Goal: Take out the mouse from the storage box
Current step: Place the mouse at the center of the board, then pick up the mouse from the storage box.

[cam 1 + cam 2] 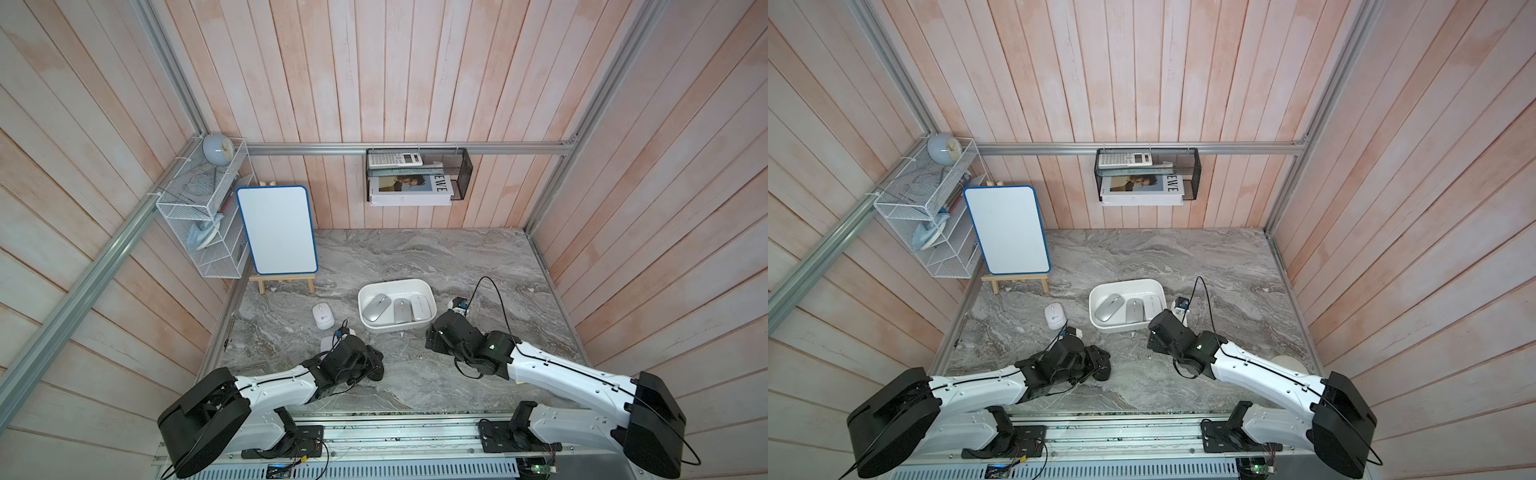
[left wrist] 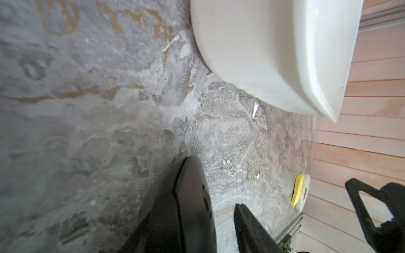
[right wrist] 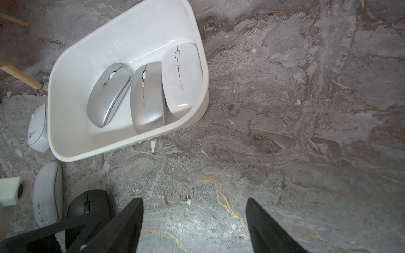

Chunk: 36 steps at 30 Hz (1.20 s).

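Note:
The white storage box sits mid-table and holds two silver mice and a white mouse. A black mouse lies on the table in front of the box's left end. My left gripper is at it, open, with bare table showing between the mouse and one finger. My right gripper stands open over bare table just in front of the box's right end, holding nothing.
Two white mice lie on the table left of the box. A whiteboard on an easel and a white wire rack stand back left. A black mesh basket hangs on the back wall. Yellow sticky notes lie near the right wall.

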Each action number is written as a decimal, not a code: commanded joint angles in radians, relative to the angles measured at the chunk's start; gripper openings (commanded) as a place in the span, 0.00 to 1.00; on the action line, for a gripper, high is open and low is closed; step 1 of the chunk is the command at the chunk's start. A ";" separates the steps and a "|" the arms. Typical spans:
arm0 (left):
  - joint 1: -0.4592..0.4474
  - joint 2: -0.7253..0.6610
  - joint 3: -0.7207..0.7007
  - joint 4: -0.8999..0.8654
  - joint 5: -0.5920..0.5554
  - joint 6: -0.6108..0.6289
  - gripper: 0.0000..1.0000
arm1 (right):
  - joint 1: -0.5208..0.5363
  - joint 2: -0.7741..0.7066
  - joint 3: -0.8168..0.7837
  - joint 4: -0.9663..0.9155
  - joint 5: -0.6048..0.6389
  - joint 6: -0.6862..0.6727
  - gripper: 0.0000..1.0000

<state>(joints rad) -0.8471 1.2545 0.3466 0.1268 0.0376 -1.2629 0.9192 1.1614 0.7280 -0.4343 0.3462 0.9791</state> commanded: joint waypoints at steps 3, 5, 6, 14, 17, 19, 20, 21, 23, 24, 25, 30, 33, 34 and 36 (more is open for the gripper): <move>0.008 -0.035 0.018 -0.227 -0.072 0.044 0.71 | -0.006 0.007 0.031 -0.007 0.004 0.003 0.78; 0.007 -0.056 0.053 -0.312 -0.110 0.072 0.77 | -0.006 0.007 0.034 -0.009 0.006 0.001 0.78; 0.008 -0.063 0.069 -0.351 -0.129 0.084 0.80 | -0.006 0.007 0.034 -0.009 0.006 0.001 0.78; 0.008 -0.095 0.232 -0.649 -0.334 0.225 0.95 | -0.006 0.013 0.050 -0.014 0.010 -0.015 0.77; 0.007 -0.101 0.284 -0.700 -0.392 0.293 0.98 | -0.006 0.020 0.066 -0.026 0.011 -0.029 0.77; 0.008 -0.114 0.308 -0.708 -0.419 0.341 0.99 | -0.006 0.025 0.079 -0.032 0.011 -0.038 0.77; 0.008 -0.124 0.321 -0.713 -0.437 0.367 1.00 | -0.006 0.030 0.085 -0.035 0.011 -0.044 0.78; 0.008 -0.134 0.333 -0.723 -0.457 0.390 1.00 | -0.006 0.035 0.092 -0.035 0.010 -0.050 0.78; 0.008 -0.155 0.364 -0.746 -0.514 0.442 1.00 | -0.006 0.049 0.110 -0.037 0.010 -0.068 0.78; 0.008 -0.164 0.375 -0.753 -0.538 0.468 1.00 | -0.006 0.058 0.120 -0.037 0.010 -0.076 0.78; 0.008 -0.173 0.386 -0.761 -0.568 0.498 1.00 | -0.006 0.071 0.137 -0.039 0.010 -0.084 0.78; 0.016 -0.224 0.392 -0.756 -0.699 0.588 1.00 | -0.006 0.189 0.268 -0.081 0.013 -0.121 0.79; 0.033 -0.270 0.356 -0.711 -0.738 0.627 1.00 | -0.006 0.298 0.377 -0.116 0.010 -0.131 0.79; 0.047 -0.287 0.335 -0.679 -0.731 0.654 1.00 | -0.006 0.340 0.417 -0.123 0.007 -0.136 0.79; 0.071 -0.316 0.298 -0.637 -0.723 0.673 1.00 | -0.006 0.421 0.493 -0.152 0.002 -0.135 0.79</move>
<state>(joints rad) -0.7998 0.9688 0.6922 -0.5606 -0.6365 -0.6662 0.9192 1.5002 1.1439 -0.5137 0.3454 0.8661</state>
